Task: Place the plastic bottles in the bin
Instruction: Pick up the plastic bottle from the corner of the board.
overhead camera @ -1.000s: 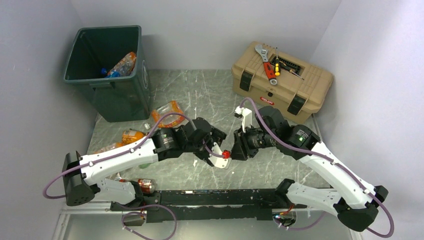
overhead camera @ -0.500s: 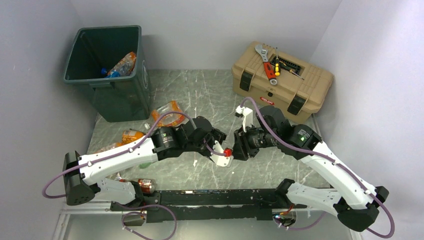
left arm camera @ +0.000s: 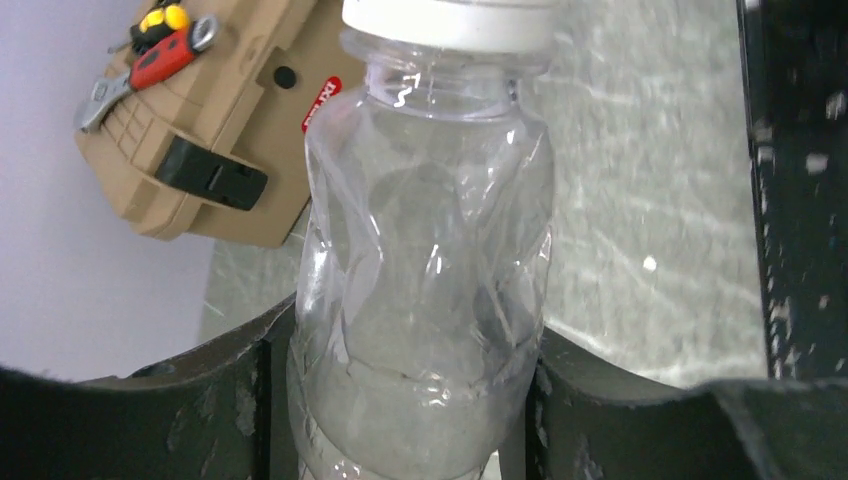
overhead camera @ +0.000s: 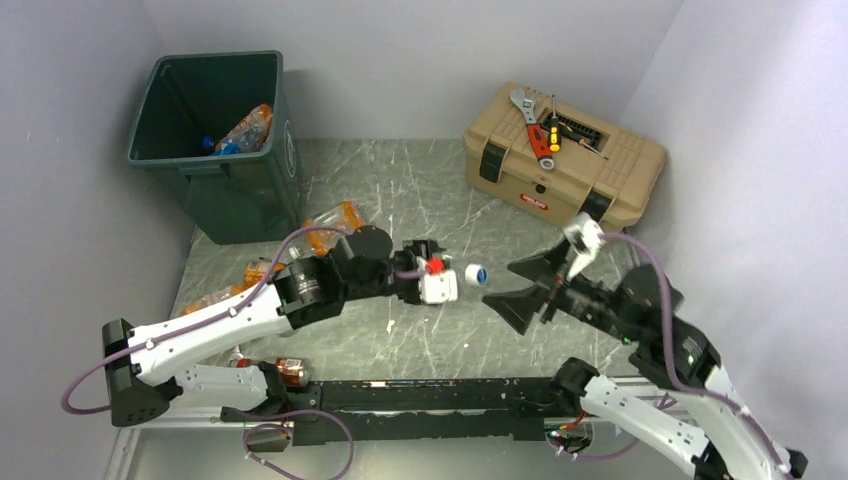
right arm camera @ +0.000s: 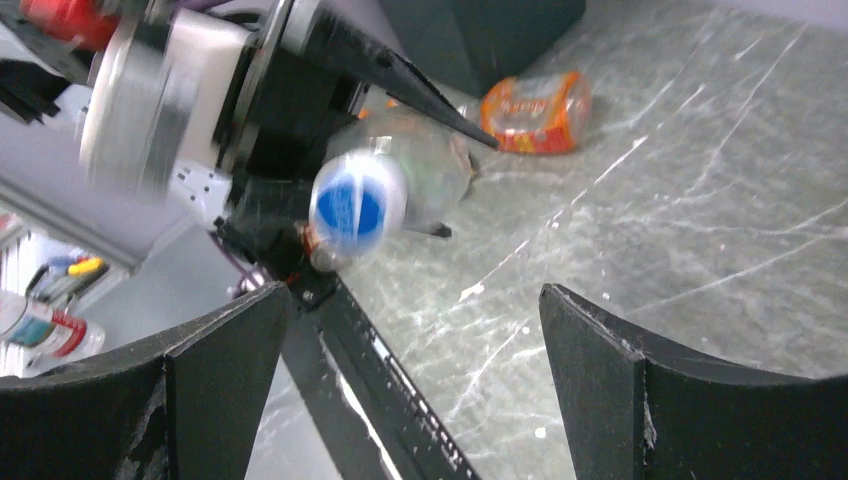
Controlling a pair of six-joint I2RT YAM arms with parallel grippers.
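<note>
Now, my left gripper (left arm camera: 405, 345): clenched round the body of a clear bottle (left arm camera: 430, 250), its blue-and-white cap pointing right.
My right gripper (overhead camera: 500, 284): jaws spread wide, gripping nothing, just right of that cap.
Clear bottle's spot: mid-scene, well apart from the bin.
Bin (overhead camera: 205, 165): far left corner, bottles (overhead camera: 245, 130) lying inside.
Orange bottle (overhead camera: 330, 228): on the table by the bin's foot.
</note>
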